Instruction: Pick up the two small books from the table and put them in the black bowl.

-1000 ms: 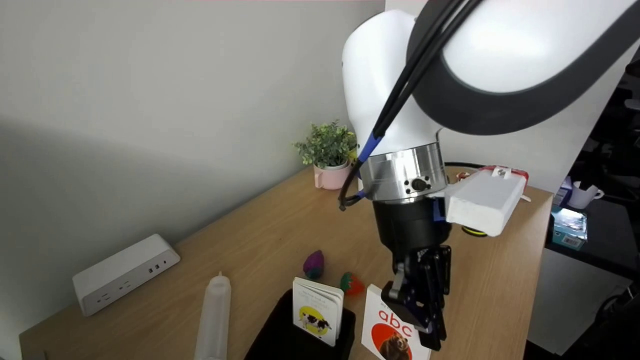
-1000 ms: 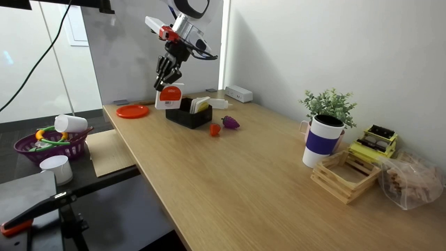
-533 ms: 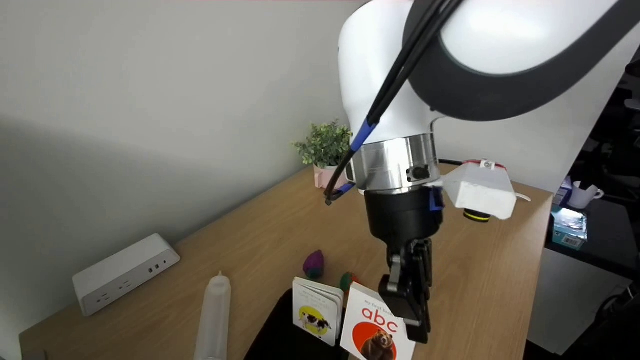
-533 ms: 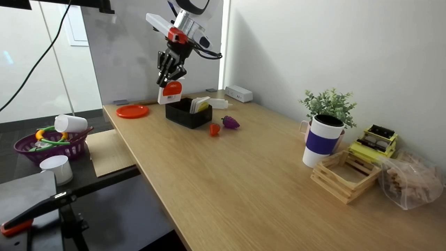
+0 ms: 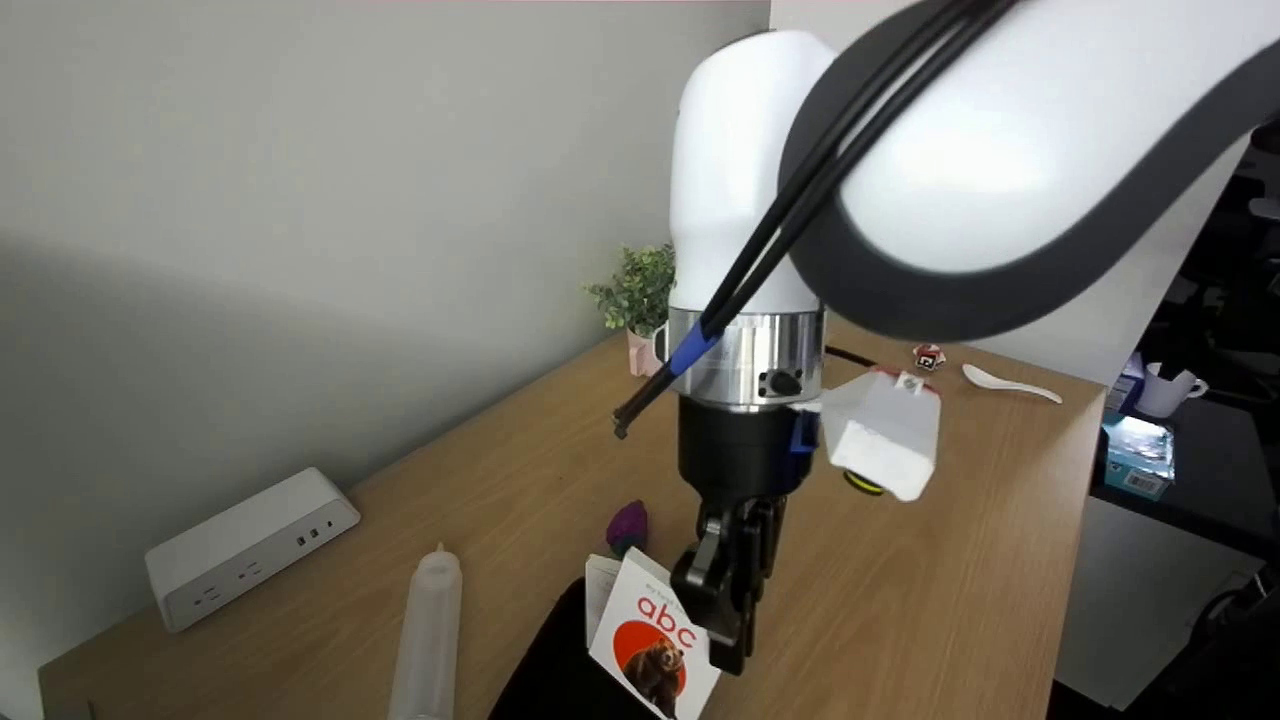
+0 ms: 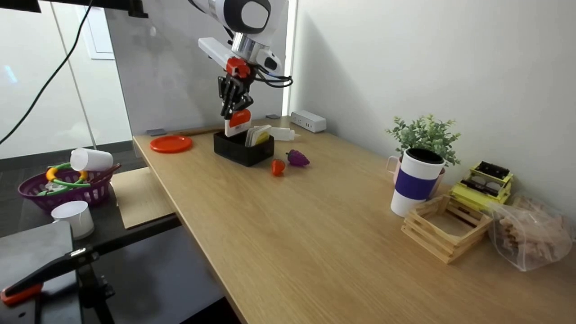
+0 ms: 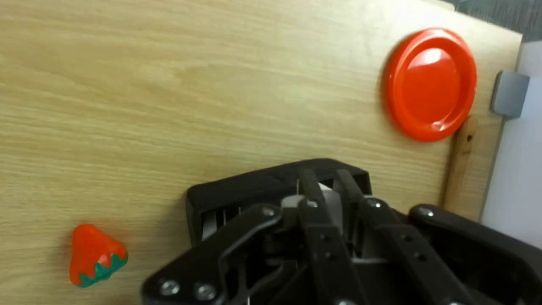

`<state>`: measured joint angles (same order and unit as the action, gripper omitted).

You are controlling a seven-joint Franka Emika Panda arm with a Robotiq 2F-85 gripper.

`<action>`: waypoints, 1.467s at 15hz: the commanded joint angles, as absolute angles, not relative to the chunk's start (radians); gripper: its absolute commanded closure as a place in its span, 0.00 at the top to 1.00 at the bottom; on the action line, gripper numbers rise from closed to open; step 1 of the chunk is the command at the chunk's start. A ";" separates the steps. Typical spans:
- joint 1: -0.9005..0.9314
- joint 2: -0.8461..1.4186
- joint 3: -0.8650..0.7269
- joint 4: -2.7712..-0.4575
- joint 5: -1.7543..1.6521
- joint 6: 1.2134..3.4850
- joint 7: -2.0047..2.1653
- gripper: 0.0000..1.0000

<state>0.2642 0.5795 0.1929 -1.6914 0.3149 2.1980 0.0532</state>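
Note:
The book with the red-and-black bear picture (image 5: pixel 655 635) is held in my gripper (image 5: pixel 722 645), tilted, at the black bowl. In an exterior view it shows its red back (image 6: pixel 239 121) over the bowl's left part. Whether its lower edge is below the rim I cannot tell. The black bowl (image 6: pixel 243 153) looks like a rectangular open bin on the table. The yellow-marked book (image 6: pixel 260 136) stands in it, slightly fanned open, and is mostly hidden behind the held book in an exterior view (image 5: pixel 598 590). In the wrist view the fingers (image 7: pixel 327 180) are close together over the bowl (image 7: pixel 254 182).
A toy strawberry (image 6: pixel 277 167) and purple toy grapes (image 6: pixel 297 158) lie beside the bowl. A red plate (image 6: pixel 171 143) lies near the table edge. A squeeze bottle (image 5: pixel 428 640) and white power strip (image 5: pixel 252 548) are on the bowl's wall side.
My gripper has carried the bear book sideways from beside the bowl to over it, first rising, then lowering. It now covers much of the yellow-marked book in an exterior view.

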 commanded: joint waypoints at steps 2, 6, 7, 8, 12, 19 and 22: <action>0.286 0.714 0.182 -1.601 0.255 2.300 0.111 0.03; 0.290 0.783 0.176 -1.527 0.202 2.223 0.163 0.03; 0.287 0.795 0.177 -1.507 0.196 2.189 0.171 0.03; 0.289 0.799 0.175 -1.487 0.189 2.153 0.187 0.03; 0.307 0.802 0.157 -1.424 0.151 2.027 0.255 0.03; 0.329 0.820 0.149 -1.360 0.134 1.975 0.318 0.60; 0.323 0.820 0.160 -1.359 0.157 1.978 0.320 0.82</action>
